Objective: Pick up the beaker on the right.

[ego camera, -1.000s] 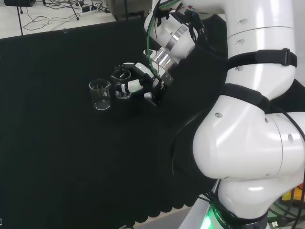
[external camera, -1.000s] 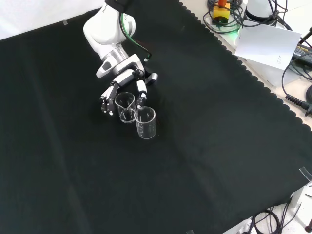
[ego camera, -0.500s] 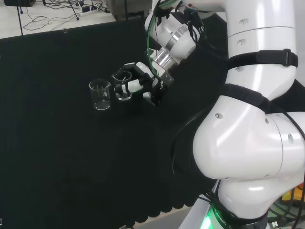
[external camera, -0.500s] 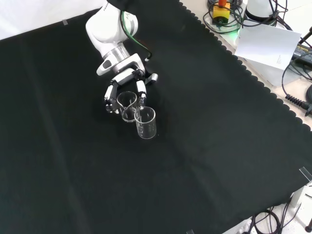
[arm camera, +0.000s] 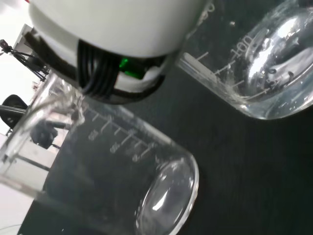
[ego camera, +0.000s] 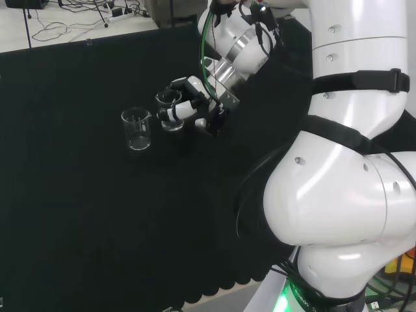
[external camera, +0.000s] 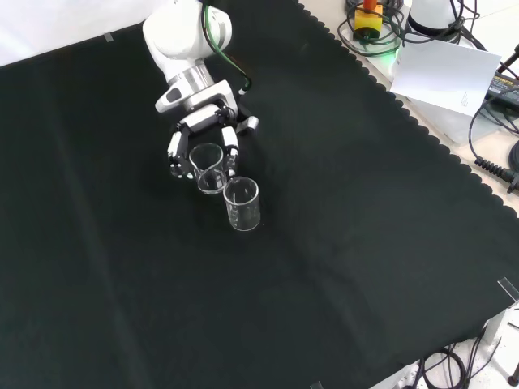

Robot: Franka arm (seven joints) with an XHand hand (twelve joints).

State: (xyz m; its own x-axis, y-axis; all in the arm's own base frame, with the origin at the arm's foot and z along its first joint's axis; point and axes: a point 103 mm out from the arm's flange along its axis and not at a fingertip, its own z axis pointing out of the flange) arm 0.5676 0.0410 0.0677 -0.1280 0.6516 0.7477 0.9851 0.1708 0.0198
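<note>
The hand [external camera: 203, 134] reaches down from the front view's top, fingers curled round the held beaker [external camera: 208, 168] — it seems raised off the black cloth [external camera: 340, 243], though that is hard to judge. A second beaker [external camera: 242, 203] stands just beside it — open cloth spreads all round.

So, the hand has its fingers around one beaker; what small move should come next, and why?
Probably a slow, straight lift. The hand has its fingers curled round the held beaker, and the other beaker stands very close beside it, so any sideways motion could knock it.
</note>
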